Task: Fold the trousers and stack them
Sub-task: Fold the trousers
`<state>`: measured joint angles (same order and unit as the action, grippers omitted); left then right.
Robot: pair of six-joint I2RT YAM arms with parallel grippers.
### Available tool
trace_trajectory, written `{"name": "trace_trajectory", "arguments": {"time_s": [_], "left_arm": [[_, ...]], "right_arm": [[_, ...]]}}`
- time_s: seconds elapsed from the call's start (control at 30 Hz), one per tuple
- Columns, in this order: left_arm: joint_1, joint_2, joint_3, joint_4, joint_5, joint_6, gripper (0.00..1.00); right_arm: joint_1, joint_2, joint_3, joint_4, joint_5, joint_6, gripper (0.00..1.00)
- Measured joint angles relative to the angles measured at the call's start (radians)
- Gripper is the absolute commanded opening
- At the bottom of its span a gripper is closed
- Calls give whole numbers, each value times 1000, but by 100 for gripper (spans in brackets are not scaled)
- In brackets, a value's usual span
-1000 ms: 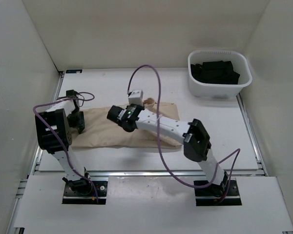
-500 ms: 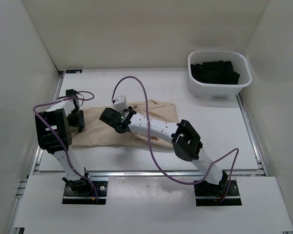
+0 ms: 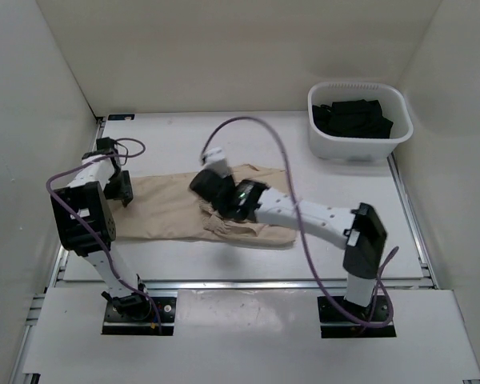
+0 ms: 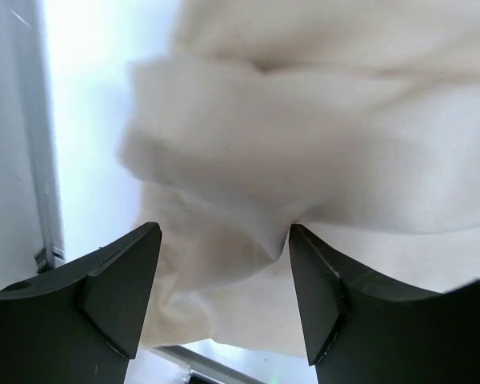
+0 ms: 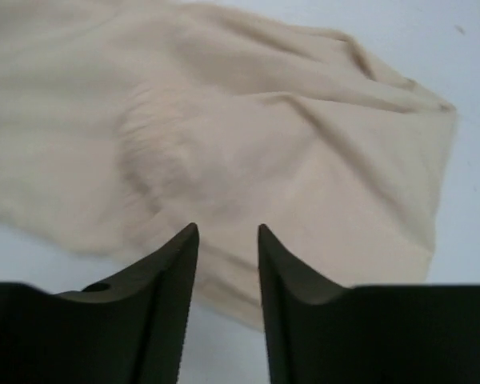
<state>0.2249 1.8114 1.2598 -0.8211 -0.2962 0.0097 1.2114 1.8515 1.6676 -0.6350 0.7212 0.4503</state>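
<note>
Beige trousers [image 3: 168, 212] lie spread on the table [image 3: 344, 200], and their long axis runs left to right across your overhead view. One end sits by the left rail; the other is wider and rumpled, and reaches a little past the middle towards the right. Your next move turns on that axis. As I judge it, any fold has to carry one end along it towards the other, so each arm should work the end on its own side. Your left gripper [image 3: 122, 190] sits right at the left end. In its wrist view the jaws stand wide apart, and bunched, blurred cloth fills the gap past the fingertips [image 4: 128, 272]. You get no clear pinch there, so treat that gripper as not holding. Your right gripper [image 3: 210, 186] hangs over the middle of the trousers, which makes it the nearer arm for the rumpled end. Its jaws are only narrowly parted and have nothing between them, with the cloth spreading out ahead of the tips. A white bin [image 3: 356, 150] holding dark things stands in the far right corner, well apart from the trousers. Neither arm is near it.
</note>
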Motion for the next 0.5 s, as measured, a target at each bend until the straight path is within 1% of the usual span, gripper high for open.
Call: {"name": "trace_trajectory", "arguments": {"time_s": [0.03, 0.17, 0.23, 0.33, 0.43, 0.5], "left_arm": [[0, -10, 23, -10, 3, 0, 77], [-5, -58, 134, -61, 19, -2, 77], [-20, -89, 176, -83, 24, -3, 78], [-61, -141, 209, -123, 26, -3, 78], [-110, -159, 234, -169, 28, -3, 78], [-148, -145, 272, -219, 46, -3, 78]], "right_arm": [[-71, -42, -39, 2, -11, 48, 31], [-320, -113, -237, 55, -62, 161, 18], [-380, -113, -352, 69, -97, 210, 18], [-405, -101, -486, 72, -179, 260, 17], [-422, -50, -521, 79, -247, 282, 15], [-426, -37, -516, 90, -257, 284, 23]]}}
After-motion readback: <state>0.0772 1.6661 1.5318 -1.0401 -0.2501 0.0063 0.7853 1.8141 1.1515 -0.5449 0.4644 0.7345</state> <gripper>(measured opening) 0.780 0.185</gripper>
